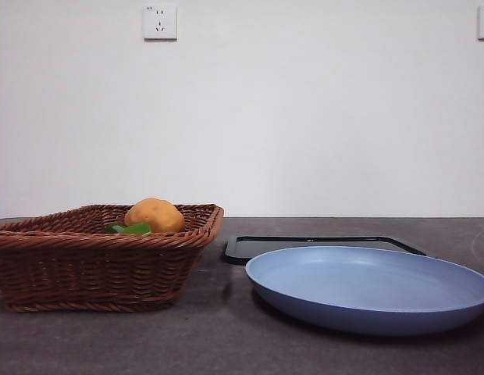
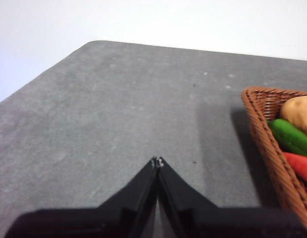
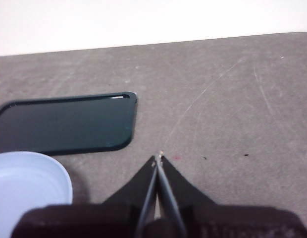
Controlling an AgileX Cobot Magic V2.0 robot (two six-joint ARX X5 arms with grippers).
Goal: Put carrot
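The carrot (image 2: 299,166) shows only as an orange-red tip in the wicker basket (image 2: 265,131), seen in the left wrist view next to a plain green vegetable (image 2: 292,136) and a tan potato (image 2: 301,110). In the front view the basket (image 1: 109,250) stands at the left with the potato (image 1: 154,215) and a bit of green (image 1: 130,228) above its rim; the carrot's orange is hidden there. My left gripper (image 2: 157,161) is shut and empty over bare table beside the basket. My right gripper (image 3: 158,157) is shut and empty over bare table near the tray.
A blue plate (image 1: 367,289) lies at the front right and shows in the right wrist view (image 3: 25,186). A flat black tray (image 1: 320,244) lies behind it, also in the right wrist view (image 3: 64,121). Neither arm shows in the front view.
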